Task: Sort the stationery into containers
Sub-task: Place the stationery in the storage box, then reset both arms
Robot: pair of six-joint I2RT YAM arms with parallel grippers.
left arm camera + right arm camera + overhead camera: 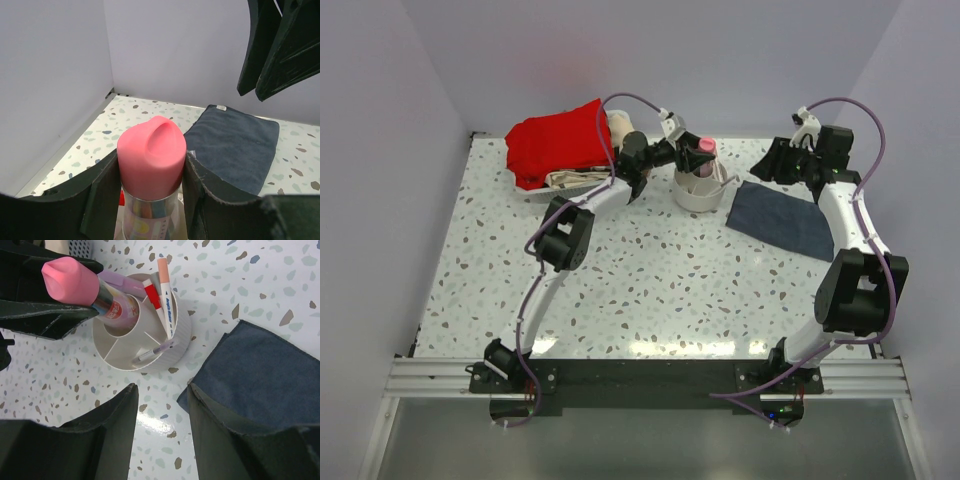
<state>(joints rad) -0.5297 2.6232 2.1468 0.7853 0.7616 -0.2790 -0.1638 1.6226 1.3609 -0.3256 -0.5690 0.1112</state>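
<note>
The left claw (152, 200) grips a pink-capped tube (151, 150) in the white organiser (172, 350), the tube's lower end hidden; the right claw (162, 390) hangs open above the surface (240, 270).

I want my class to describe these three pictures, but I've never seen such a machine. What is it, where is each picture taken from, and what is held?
These are two robot arms bolted at the near edge of a speckled table. The wide picture looks down from above and behind them; the other two come from a camera on each wrist. The left claw is shut on a pink-capped tube, its lower end inside a white organiser that holds pens. The right claw is open and empty, close by. A blue-grey cloth and a red cloth lie nearby.
</note>
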